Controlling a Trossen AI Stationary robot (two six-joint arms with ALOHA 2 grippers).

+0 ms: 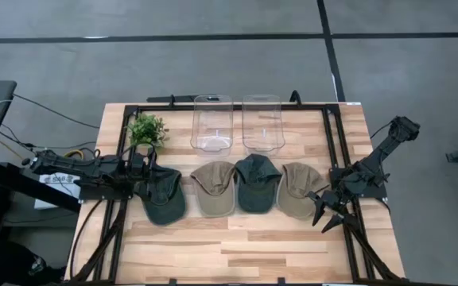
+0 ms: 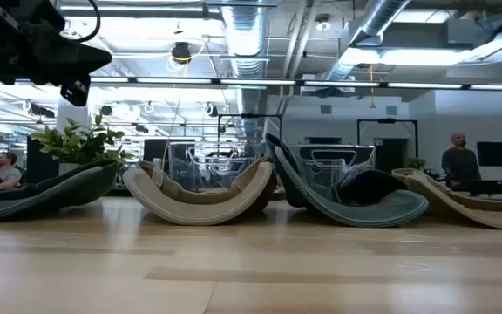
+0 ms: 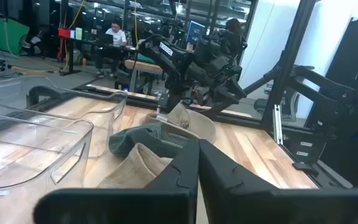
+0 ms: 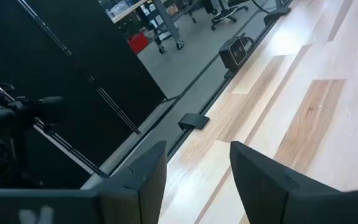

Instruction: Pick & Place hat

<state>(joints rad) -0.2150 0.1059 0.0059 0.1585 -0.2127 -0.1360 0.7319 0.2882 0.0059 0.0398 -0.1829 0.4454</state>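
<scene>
Four hats lie in a row across the table: a dark green hat [image 1: 165, 202] at the left, a tan hat [image 1: 215, 191], another dark green hat [image 1: 257, 184] and a tan hat [image 1: 296, 191] at the right. My left gripper [image 1: 149, 188] is shut and hovers over the left edge of the leftmost hat, raised well above the table in the low view [image 2: 37, 48]. My right gripper [image 1: 329, 214] stands open just right of the rightmost hat, with only bare table between its fingers [image 4: 197, 168].
Two clear plastic bins [image 1: 212, 123] [image 1: 261, 121] stand side by side behind the hats. A small green plant [image 1: 147, 129] sits at the far left. A black frame [image 1: 334, 143] runs around the table. Bare wood [image 1: 237, 250] lies toward the near edge.
</scene>
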